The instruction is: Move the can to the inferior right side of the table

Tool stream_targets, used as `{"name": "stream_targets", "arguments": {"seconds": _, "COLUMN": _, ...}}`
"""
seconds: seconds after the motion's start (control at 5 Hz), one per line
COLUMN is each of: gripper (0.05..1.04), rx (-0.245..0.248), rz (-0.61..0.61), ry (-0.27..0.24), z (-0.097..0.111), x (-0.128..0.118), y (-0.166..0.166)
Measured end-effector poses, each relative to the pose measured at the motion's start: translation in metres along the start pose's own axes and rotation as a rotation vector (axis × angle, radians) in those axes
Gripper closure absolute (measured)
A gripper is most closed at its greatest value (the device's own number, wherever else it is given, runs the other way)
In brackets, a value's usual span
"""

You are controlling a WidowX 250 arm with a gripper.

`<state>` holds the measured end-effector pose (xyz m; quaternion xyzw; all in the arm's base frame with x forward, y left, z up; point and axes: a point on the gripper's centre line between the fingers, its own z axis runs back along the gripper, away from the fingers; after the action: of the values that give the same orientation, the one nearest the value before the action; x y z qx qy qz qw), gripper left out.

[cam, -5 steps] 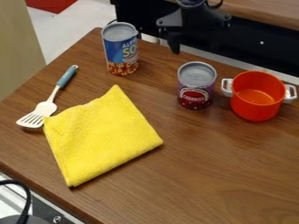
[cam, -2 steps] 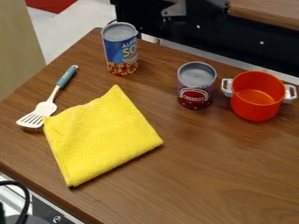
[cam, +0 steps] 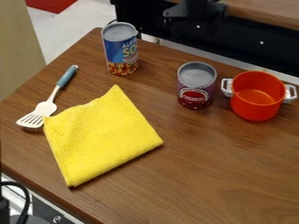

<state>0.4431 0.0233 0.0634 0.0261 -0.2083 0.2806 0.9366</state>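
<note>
The brown wooden table [cam: 234, 175] has two cans on it, and the task does not say which one. The short metal can with a purple and red paper label [cam: 196, 95] seems the better guess, since it is closer to the lower right side. It stands upright near the table's far edge, just beside a round orange pot [cam: 257, 107] with white handles. The taller metal can with a blue label [cam: 121, 52] stands upright by the far left corner. The black robot gripper [cam: 196, 22] is up past the far edge, well apart from both cans. It is dark against dark, so I cannot tell how wide its jaws are or if they have hold of anything. The short can should feel hard and stiff, so a firm squeeze should not hurt it much. It may be heavy if full and light if not. Its smooth, round side could slip or turn, so the best place to hold is around its middle, one jaw on each side, coming straight down. The pot's near handle [cam: 227, 87] is close and could get bumped. Next, the arm should go over the can, grip it, lift it a little and set it flat near the lower right. The moving part is all to do.
</note>
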Motion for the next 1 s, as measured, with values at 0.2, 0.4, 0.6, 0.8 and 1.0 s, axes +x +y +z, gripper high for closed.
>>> {"name": "stream_targets", "arguments": {"seconds": 0.2, "gripper": 0.087, "rx": 0.010, "rz": -0.017, "ry": 0.061, "z": -0.012, "x": 0.004, "y": -0.001}}
{"name": "stream_targets", "arguments": {"seconds": 0.4, "gripper": 0.087, "rx": 0.014, "rz": -0.054, "ry": 0.105, "z": -0.023, "x": -0.001, "y": 0.001}}
{"name": "stream_targets", "arguments": {"seconds": 0.6, "gripper": 0.087, "rx": 0.017, "rz": -0.069, "ry": 0.119, "z": -0.026, "x": -0.004, "y": 0.002}}
{"name": "stream_targets", "arguments": {"seconds": 0.8, "gripper": 0.087, "rx": 0.013, "rz": -0.092, "ry": 0.164, "z": -0.030, "x": -0.015, "y": 0.006}}
{"name": "stream_targets", "arguments": {"seconds": 1.0, "gripper": 0.087, "rx": 0.049, "rz": -0.128, "ry": 0.177, "z": -0.046, "x": -0.038, "y": 0.020}}
